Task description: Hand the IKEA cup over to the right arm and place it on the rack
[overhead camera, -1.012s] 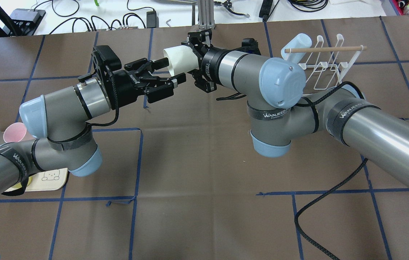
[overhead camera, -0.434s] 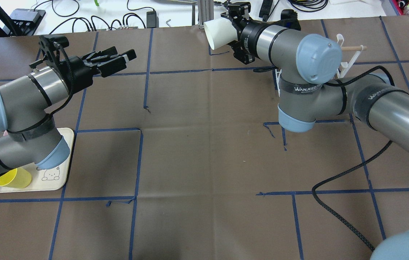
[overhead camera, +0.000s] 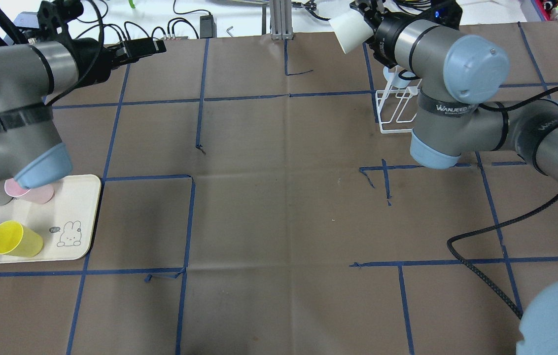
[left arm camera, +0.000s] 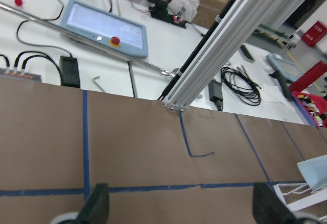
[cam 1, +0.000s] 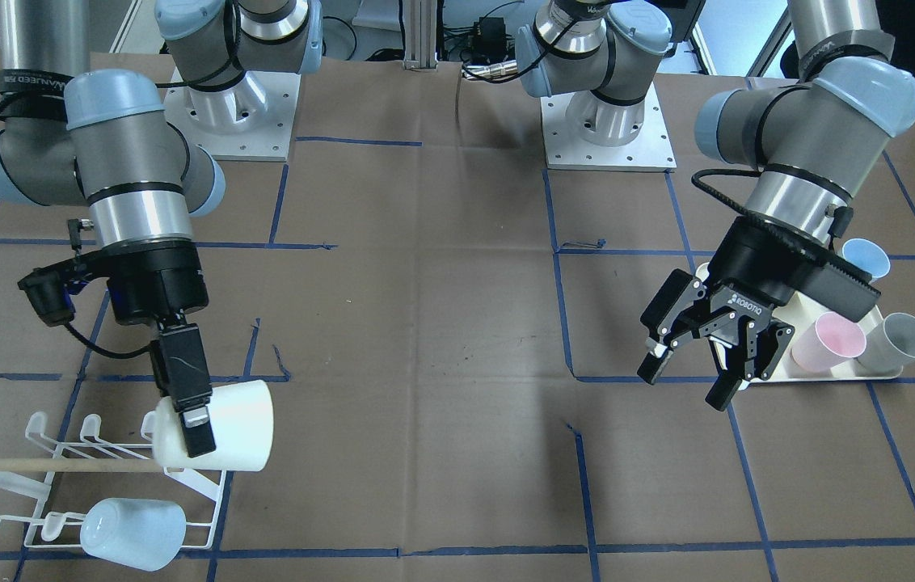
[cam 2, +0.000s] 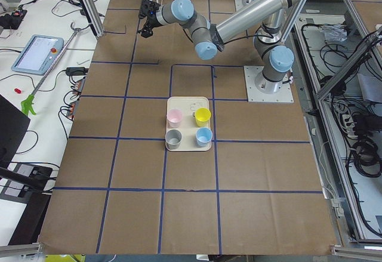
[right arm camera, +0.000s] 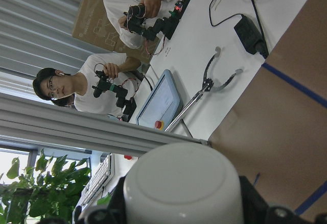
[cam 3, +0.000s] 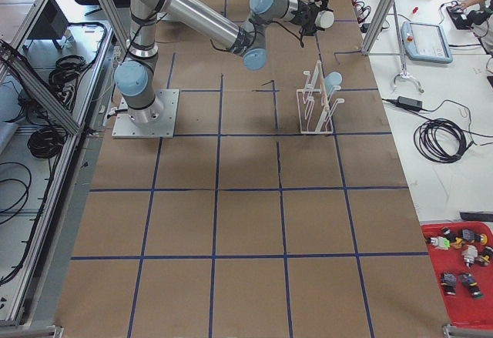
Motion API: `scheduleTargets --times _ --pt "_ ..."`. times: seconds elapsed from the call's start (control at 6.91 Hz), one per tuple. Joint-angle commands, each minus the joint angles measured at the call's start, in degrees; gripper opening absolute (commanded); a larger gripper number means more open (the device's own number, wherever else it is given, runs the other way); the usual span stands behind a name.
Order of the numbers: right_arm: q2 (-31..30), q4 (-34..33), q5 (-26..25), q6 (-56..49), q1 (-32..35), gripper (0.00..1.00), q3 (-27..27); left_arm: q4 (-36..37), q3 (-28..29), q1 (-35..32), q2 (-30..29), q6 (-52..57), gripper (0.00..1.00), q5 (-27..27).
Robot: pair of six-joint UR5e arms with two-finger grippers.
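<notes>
Front-facing view: brown table (cam 1: 457,323) gridded with blue tape. Right arm (cam 1: 134,206) reaches toward the edge opposite the robot, where a white wire rack (cam 1: 37,465) stands. The right tool (cam 1: 199,428) is clamped on a smooth white tapered cup (cam 1: 243,424), held sideways in the air near the rack. Left tool (cam 1: 688,384) hangs spread.

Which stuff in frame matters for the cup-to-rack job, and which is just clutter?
In play:
white cup, shut in the right gripper
rack
left gripper, open and empty

Idle:
light-blue cup on the rack
tray with pink cup, grey cup, yellow cup, blue cup
</notes>
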Motion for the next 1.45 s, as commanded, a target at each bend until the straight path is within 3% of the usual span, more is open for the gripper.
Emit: scheduleTargets --times 0.0,0.14,0.43,0.87,1.3 --pt "-0.03 -0.56 -3.36 -21.32 -4.62 0.09 0.18 -34.69 14.87 -6.99 -0.03 -0.13 0.99 19.18" --pt "0.05 -0.56 -3.36 -30.03 -7.26 0.09 0.09 -47.65 18.07 -8.07 0.05 -0.39 0.99 23.87" --pt "1.19 -0.64 -3.19 -41.41 -10.09 0.09 -0.43 -58.12 18.72 -10.18 2.32 -0.31 0.99 28.99" --pt "7.5 -0.65 -2.66 -56.69 -13.88 0.1 -7.71 -57.98 17.58 -10.45 3.65 0.66 0.99 29.9" --pt "12.96 -3.18 -2.57 -58.59 -14.93 0.1 -10.37 -57.19 17.49 -10.45 5.05 4.7 0.99 29.9"
